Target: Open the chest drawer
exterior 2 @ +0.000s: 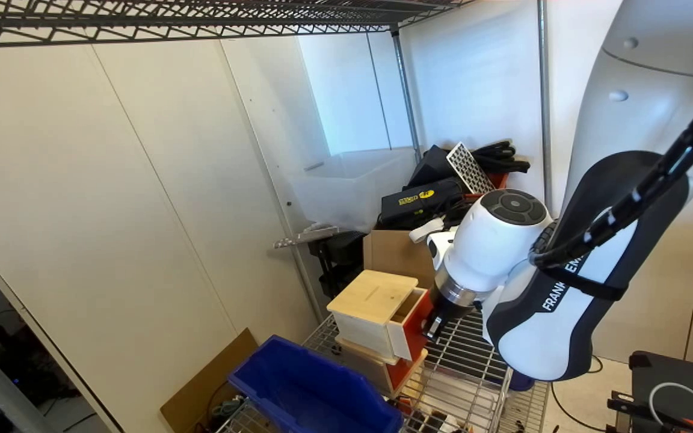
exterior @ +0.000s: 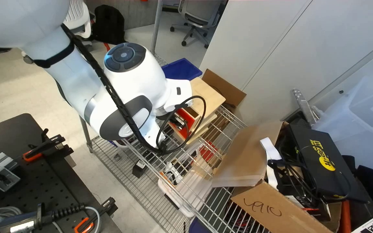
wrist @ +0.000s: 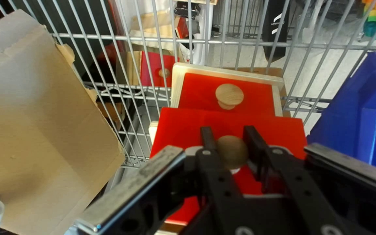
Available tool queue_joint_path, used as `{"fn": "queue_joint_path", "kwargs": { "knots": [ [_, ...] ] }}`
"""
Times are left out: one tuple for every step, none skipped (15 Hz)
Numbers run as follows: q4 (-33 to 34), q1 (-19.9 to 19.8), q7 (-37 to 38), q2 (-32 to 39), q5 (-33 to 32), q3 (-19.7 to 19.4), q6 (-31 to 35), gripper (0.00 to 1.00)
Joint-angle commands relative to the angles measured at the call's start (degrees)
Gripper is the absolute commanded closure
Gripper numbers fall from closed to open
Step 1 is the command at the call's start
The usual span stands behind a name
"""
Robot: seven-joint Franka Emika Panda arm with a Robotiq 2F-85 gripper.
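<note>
The plywood chest [exterior 2: 373,294] stands on the wire shelf, its top also visible in an exterior view [exterior: 207,95]. Its red upper drawer [exterior 2: 417,325] sticks partly out, with an open gap behind the front. In the wrist view the upper drawer front [wrist: 181,127] overlaps the lower drawer front [wrist: 194,93], which has a pale round knob [wrist: 229,94]. My gripper [wrist: 228,132] has a finger on each side of the upper drawer's round knob [wrist: 232,151] and appears closed on it. In both exterior views the gripper [exterior 2: 434,329] is at the drawer front, its fingers small [exterior: 180,123].
A blue bin [exterior 2: 310,385] stands beside the chest, also in the wrist view [wrist: 354,111]. An open cardboard box [exterior: 248,155] with a black case [exterior: 316,155] is on the chest's other side. The wire shelf [exterior 2: 464,355] lies below; a wall stands behind the chest.
</note>
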Motion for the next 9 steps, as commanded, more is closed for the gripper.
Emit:
{"fn": "queue_joint_path", "kwargs": {
  "knots": [
    [-2.1,-0.5,-2.2,-2.2,1.0,0.8,1.8,0.93],
    [-2.2,-0.5,-2.2,-2.2,1.1,0.9,1.9,0.93],
    [-2.3,-0.6,-2.3,-2.2,1.1,0.9,2.0,0.93],
    [-2.3,-0.6,-2.4,-2.2,1.1,1.0,2.0,0.93],
    [-2.3,-0.8,-2.4,-2.2,1.0,1.1,2.0,0.93],
    [-2.4,-0.8,-2.5,-2.2,0.9,1.2,2.0,0.93],
    [-2.4,-0.9,-2.6,-2.3,0.9,1.2,2.1,0.93],
    [-2.5,-0.9,-2.7,-2.3,0.9,1.3,2.1,0.93],
    [-2.5,-1.0,-2.7,-2.3,0.9,1.3,2.1,0.93]
  ]
}}
